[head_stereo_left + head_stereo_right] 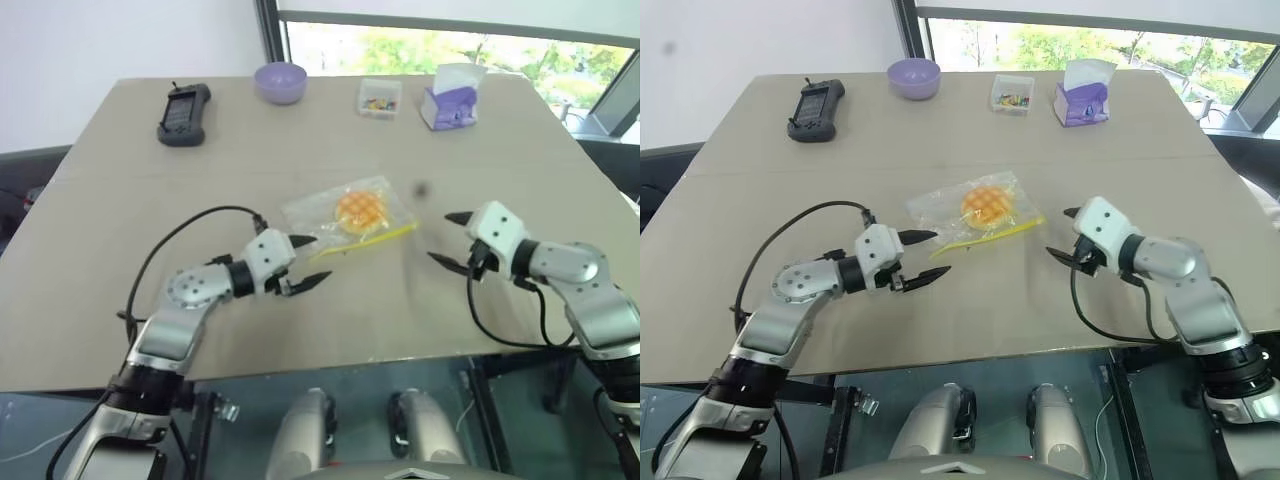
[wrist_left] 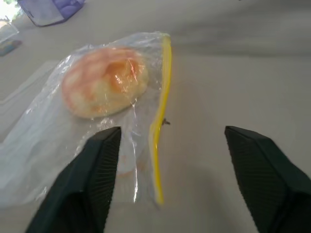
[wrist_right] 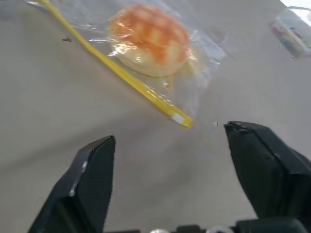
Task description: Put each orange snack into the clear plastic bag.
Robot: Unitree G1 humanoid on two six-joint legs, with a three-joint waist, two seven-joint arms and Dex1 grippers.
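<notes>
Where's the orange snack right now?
The orange snack lies inside the clear plastic bag near the table's middle, ahead of and between the open left pincer and open right pincer.

A beige table [image 1: 120,300] stands before a bright window [image 1: 460,45] showing green trees. To the window's left, past a dark frame post, is a plain white wall [image 1: 100,40]. Daylight falls across the table's far edge.
</notes>
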